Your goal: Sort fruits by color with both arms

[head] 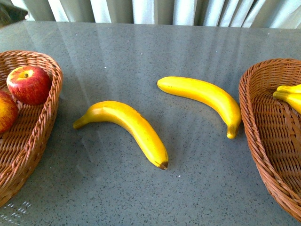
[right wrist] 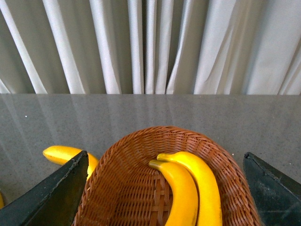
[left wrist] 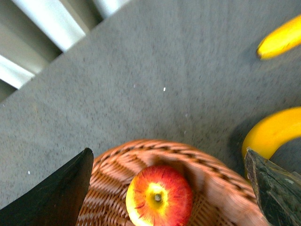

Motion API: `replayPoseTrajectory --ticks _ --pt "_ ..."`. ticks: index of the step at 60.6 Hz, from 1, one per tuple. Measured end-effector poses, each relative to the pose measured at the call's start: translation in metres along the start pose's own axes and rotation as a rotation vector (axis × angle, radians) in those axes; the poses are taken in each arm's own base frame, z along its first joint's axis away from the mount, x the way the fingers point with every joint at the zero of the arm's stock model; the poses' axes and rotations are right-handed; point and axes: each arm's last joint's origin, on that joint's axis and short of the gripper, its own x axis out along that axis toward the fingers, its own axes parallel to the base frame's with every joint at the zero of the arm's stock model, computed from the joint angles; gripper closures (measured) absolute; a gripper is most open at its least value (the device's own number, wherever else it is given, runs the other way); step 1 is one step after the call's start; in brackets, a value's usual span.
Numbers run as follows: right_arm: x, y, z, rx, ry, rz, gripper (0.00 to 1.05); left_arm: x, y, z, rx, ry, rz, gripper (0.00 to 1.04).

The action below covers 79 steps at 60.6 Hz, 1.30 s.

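The front view suggests the sort is about half done. The left wicker basket (head: 52,89) holds a deep red apple (head: 29,84) and, beside it and cut by the frame edge, a red-yellow apple (head: 6,112). The right wicker basket (head: 249,113) holds bananas (head: 289,96), of which only the ends show. Left to move are two fruits lying on the grey bench (head: 155,47) between the baskets, a nearer banana (head: 127,128) and a farther banana (head: 207,96), apart from each other; only a blurred part of the left arm shows here, in the top left corner. In the blurred left wrist view, the left arm's jaws stand wide apart and empty over the apple basket's rim, with what is probably the deep red apple below them and both loose bananas beyond the basket. In the right wrist view, the right arm's jaws are likewise spread with nothing between them, over the right wicker basket, where two bananas lie side by side, touching.
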Motion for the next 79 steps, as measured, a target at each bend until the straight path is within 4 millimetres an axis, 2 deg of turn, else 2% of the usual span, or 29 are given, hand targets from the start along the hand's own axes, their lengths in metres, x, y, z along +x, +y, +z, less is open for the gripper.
replayPoseTrajectory --ticks 1,5,9,11,14,22,29,46,56,79 --pt "0.000 0.000 0.000 0.000 0.000 0.000 0.09 -0.001 -0.002 0.001 0.009 -0.017 0.025 0.12" --pt "0.000 0.000 0.000 0.000 0.000 0.000 0.09 -0.014 -0.015 -0.002 -0.072 -0.080 0.379 0.25" --pt "0.000 0.000 0.000 0.000 0.000 0.000 0.09 -0.033 -0.031 -0.013 -0.205 -0.178 0.569 0.36" --pt "0.000 0.000 0.000 0.000 0.000 -0.001 0.09 -0.050 -0.045 -0.020 -0.274 -0.250 0.646 0.44" --pt "0.000 0.000 0.000 0.000 0.000 0.000 0.09 -0.065 -0.061 -0.030 -0.331 -0.292 0.667 0.57" --pt "0.000 0.000 0.000 0.000 0.000 0.000 0.09 -0.075 -0.077 -0.042 -0.382 -0.294 0.656 0.78" --pt "0.000 0.000 0.000 0.000 0.000 0.000 0.09 -0.086 -0.088 -0.049 -0.398 -0.299 0.653 1.03" --pt "0.000 0.000 0.000 0.000 0.000 0.000 0.09 -0.102 -0.107 -0.059 -0.405 -0.299 0.652 1.03" --pt "0.000 0.000 0.000 0.000 0.000 0.000 0.09 -0.107 -0.118 -0.072 -0.406 -0.294 0.650 1.03" --pt "0.000 0.000 0.000 0.000 0.000 0.000 0.09 -0.124 -0.129 -0.069 -0.400 -0.314 0.655 1.03"
